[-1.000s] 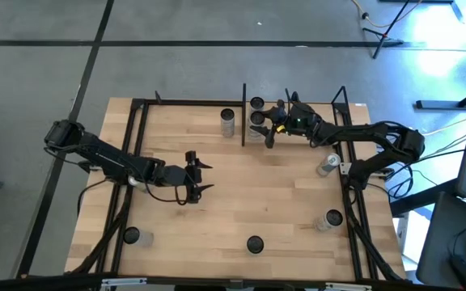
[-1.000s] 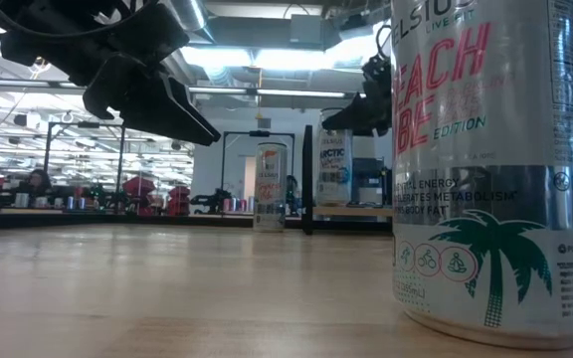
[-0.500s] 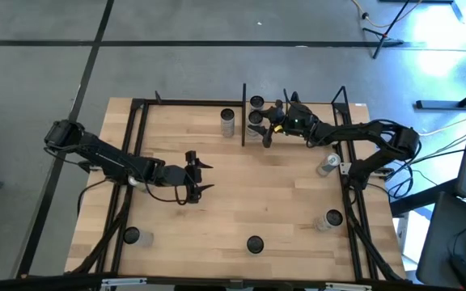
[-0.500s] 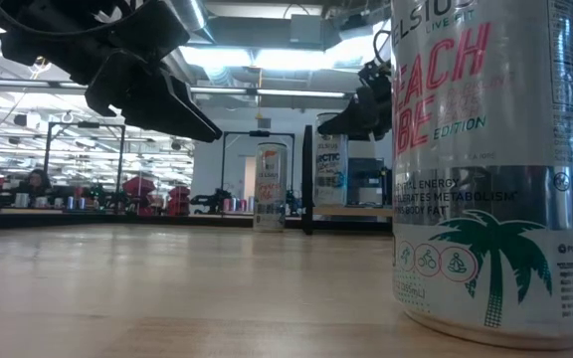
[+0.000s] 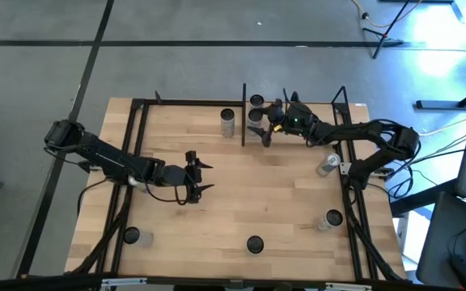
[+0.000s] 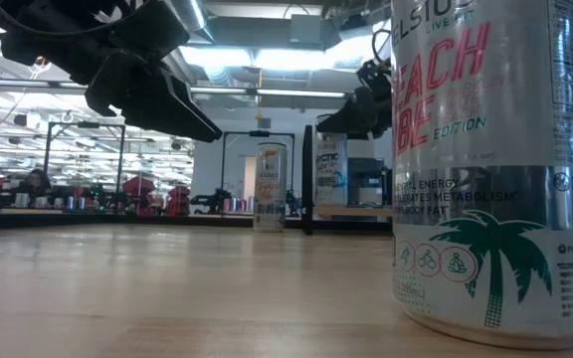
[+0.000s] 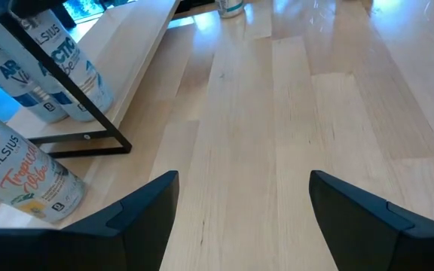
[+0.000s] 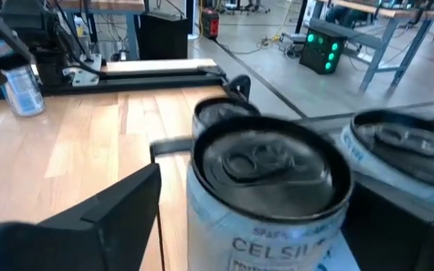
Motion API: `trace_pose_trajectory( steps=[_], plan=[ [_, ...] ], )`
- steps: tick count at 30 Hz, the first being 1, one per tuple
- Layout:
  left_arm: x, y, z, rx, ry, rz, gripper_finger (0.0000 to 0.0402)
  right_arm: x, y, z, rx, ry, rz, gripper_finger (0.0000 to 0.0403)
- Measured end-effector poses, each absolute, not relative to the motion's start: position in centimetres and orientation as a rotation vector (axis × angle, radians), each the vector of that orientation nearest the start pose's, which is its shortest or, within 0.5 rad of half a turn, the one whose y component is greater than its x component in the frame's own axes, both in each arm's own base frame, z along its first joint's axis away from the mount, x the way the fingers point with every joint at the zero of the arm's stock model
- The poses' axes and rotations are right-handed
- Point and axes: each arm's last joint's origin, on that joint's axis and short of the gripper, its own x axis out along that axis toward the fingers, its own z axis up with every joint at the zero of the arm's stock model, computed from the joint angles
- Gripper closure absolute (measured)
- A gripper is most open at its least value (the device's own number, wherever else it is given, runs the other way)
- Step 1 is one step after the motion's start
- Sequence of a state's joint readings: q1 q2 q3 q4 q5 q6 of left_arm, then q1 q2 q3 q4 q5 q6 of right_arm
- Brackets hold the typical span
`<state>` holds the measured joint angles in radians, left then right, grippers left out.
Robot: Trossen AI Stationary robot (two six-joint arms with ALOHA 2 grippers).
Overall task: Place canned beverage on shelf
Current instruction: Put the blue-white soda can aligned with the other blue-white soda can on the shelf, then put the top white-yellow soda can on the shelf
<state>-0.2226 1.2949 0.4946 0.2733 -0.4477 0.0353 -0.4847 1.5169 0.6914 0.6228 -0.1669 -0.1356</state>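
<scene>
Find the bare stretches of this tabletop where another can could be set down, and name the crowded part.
Free: the light-wood tabletop between the left pincer and the lone can at the near edge. Crowded: the narrow light-wood shelf at the far edge, where upright silver cans stand and the right pincer hangs beside them.

Right arm stretched toward far edge, wrist tilted down; right gripper (image 5: 265, 132) fingers spread wide, nothing clamped between them. Left arm extended inward at mid-table, wrist tilted down; left gripper (image 5: 201, 178) fingers parted, empty.
</scene>
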Motion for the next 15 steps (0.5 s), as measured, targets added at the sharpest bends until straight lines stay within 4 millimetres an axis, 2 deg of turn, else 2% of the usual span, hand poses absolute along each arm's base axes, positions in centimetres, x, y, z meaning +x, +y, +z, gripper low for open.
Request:
trace_pose_trajectory(
  steps=[6,15],
  plan=[
    [24.0,-4.1,17.6,0.204,0.502,0.212,0.0115,27.9,-14.1,22.7,-0.100,0.210,-0.299,0.0037],
    [24.0,-4.1,17.7,0.200,0.494,0.212,0.0115,26.4,-13.0,26.4,-0.098,0.289,-0.272,0.0036]
  ],
)
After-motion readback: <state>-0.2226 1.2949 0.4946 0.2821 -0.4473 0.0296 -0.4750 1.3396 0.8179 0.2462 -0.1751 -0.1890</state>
